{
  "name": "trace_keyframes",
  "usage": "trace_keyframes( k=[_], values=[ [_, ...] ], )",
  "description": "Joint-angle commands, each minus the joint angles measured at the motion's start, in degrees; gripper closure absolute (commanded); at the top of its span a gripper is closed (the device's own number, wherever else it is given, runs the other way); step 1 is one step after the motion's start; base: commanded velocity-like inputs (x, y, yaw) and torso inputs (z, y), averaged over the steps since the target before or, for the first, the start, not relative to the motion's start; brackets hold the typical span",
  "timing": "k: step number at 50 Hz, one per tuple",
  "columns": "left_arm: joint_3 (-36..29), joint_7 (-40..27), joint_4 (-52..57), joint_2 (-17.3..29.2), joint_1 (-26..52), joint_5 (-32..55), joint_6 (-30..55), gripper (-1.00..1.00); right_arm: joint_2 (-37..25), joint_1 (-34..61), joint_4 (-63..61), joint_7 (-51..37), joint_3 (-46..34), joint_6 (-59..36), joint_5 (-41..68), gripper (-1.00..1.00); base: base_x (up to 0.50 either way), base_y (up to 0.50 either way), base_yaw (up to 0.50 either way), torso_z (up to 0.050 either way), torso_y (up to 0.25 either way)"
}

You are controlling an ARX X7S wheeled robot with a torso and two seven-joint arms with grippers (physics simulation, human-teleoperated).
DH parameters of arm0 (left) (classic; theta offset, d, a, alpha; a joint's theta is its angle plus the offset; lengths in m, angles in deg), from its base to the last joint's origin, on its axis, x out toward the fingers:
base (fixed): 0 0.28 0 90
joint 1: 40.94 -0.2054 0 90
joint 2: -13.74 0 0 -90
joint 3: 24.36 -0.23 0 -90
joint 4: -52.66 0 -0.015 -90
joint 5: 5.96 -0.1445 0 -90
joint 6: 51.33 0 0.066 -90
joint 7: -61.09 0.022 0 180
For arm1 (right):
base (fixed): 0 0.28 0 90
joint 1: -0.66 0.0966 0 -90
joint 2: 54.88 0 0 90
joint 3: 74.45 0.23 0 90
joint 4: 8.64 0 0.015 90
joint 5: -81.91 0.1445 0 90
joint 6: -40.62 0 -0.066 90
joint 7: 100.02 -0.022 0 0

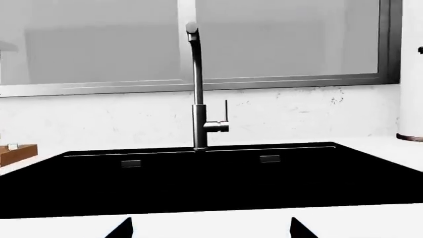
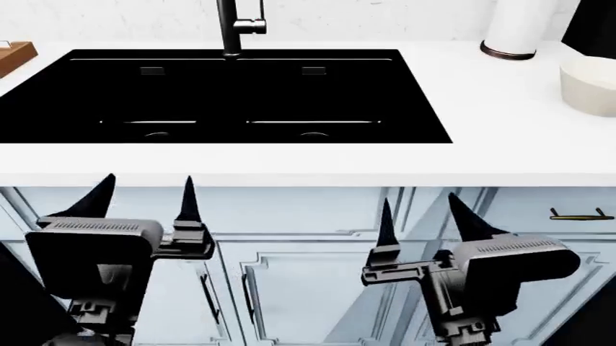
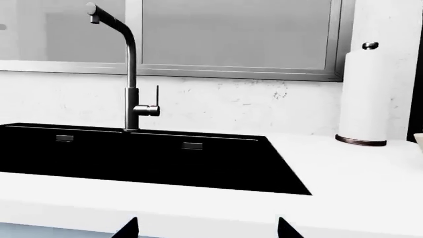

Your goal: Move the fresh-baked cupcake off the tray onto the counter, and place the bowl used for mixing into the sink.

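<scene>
White worktop [image 2: 481, 137] carries the bowl [image 2: 589, 85] at two o'clock of the right gripper [image 2: 420, 209] — both grippers, left gripper [image 2: 144, 196] too, hang released below the sink [image 2: 221, 94].

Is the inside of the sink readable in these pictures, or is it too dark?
Head view: the sink is near-uniform black; only faint highlights mark the divider and drains. Left wrist view: its basin is flat black, no detail. Right wrist view: the same, while the faucet stays sharp against the window.
</scene>
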Motion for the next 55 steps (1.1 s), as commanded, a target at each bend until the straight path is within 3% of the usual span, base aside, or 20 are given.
trace_keyframes(
  k=[1,4,5,6,8,10,11,18,21,26,34,42,55],
  values=[
    [5.8,4.9,18.5,8.5,12.4,15.1,29.4,-1.0,-3.4,7.5,-18.2,1.8,2.4,-22.0,6.9,-1.0,0.0,0.0,0.0,0.0,0.0],
    [9.7,7.9,20.7,11.3,18.9,24.8,39.6,-1.0,-4.3,13.4,-23.2,2.2,5.8,-33.0,12.0,-1.0,0.0,0.0,0.0,0.0,0.0],
    [13.2,7.6,20.7,10.8,22.3,29.8,44.7,-1.0,-6.6,16.7,-23.3,-1.7,8.0,-37.0,20.0,-1.0,0.0,0.0,0.0,0.0,0.0],
    [13.1,7.4,20.8,13.1,24.0,32.8,44.1,-1.0,-11.6,19.9,-23.3,-8.9,8.3,-38.0,28.6,-1.0,0.0,0.0,0.0,0.0,0.0],
    [16.0,5.4,20.7,13.6,28.4,39.4,49.3,-1.0,-15.2,25.7,-23.3,-18.8,12.4,-42.4,45.8,-1.0,0.0,0.0,0.0,0.0,0.0],
    [14.2,5.4,20.3,16.7,31.1,40.3,49.9,-1.0,-16.1,31.6,-22.4,-23.7,16.9,-48.0,58.8,-1.0,0.0,0.0,0.0,0.0,0.0],
    [16.2,4.8,19.1,15.6,32.4,42.5,52.2,-1.0,-17.3,33.4,-22.5,-25.2,16.5,-49.8,60.4,-1.0,0.0,0.0,0.0,0.0,0.0],
    [19.1,7.5,16.1,20.4,42.1,54.7,58.0,-1.0,-21.5,43.2,-16.8,-34.6,18.2,-53.4,81.3,-1.0,0.0,0.0,0.0,0.0,0.0],
    [17.4,3.7,11.8,23.2,48.5,61.7,58.7,-1.0,-25.2,50.5,-12.0,-42.4,15.0,-51.8,92.5,-1.0,0.0,0.0,0.0,0.0,0.0],
    [14.3,3.3,8.3,26.2,51.9,62.0,56.8,-1.0,-28.2,55.7,-10.2,-45.1,12.6,-51.5,96.4,-1.0,0.0,0.0,0.0,0.0,0.0],
    [15.9,2.7,5.9,29.7,53.4,66.9,56.3,-1.0,-31.1,58.5,-7.5,-43.8,13.1,-50.9,98.5,-1.0,0.0,0.0,0.0,0.0,0.0],
    [13.1,2.6,2.6,34.2,57.4,70.7,56.8,-1.0,-33.9,63.5,-5.9,-44.2,9.5,-51.0,102.9,-1.0,0.0,0.0,0.0,0.0,0.0],
    [16.7,3.7,5.3,35.6,50.3,70.8,52.8,-1.0,-31.5,61.1,-10.1,-38.4,12.5,-53.0,95.1,-1.0,0.14,0.17,0.0,0.0,0.0]
  ],
)
